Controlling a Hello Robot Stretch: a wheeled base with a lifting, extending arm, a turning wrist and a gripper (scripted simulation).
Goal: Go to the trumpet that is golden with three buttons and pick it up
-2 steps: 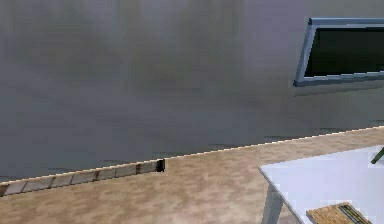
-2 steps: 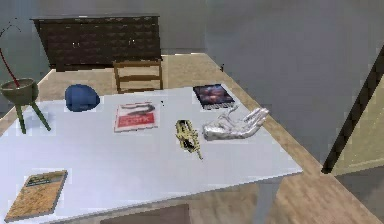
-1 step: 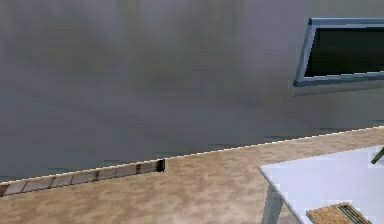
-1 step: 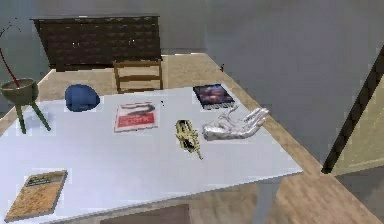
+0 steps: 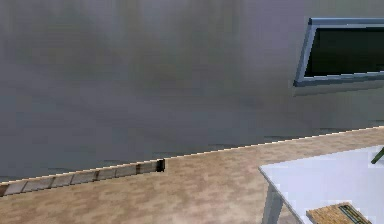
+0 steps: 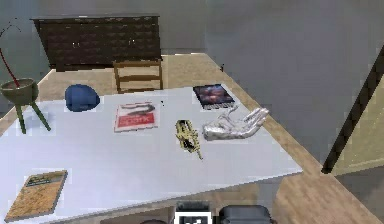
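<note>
A small golden trumpet (image 6: pixel 189 137) lies on the white table (image 6: pixel 110 160), right of the middle in the arm side view. At that view's bottom edge a white marker square (image 6: pixel 190 213) of the arm's end shows, with the gripper's dark body (image 6: pixel 157 221) just right of it, below the table's near edge. The gripper's far end is cut off, so I cannot tell whether it holds anything. The trumpet lies farther up the picture than the marker, almost straight above it.
Also on the table are a silvery crumpled thing (image 6: pixel 237 124), a dark book (image 6: pixel 213 95), a red-and-white magazine (image 6: pixel 137 116), a blue rounded thing (image 6: pixel 82 97), a pot on legs (image 6: pixel 25 95) and a tan book (image 6: pixel 37 193). A wooden chair (image 6: pixel 138 73) and a dark sideboard (image 6: pixel 97 40) stand beyond. The forward view has a grey wall (image 5: pixel 150 80), a framed dark panel (image 5: pixel 345 52) and the table's corner (image 5: pixel 320 175).
</note>
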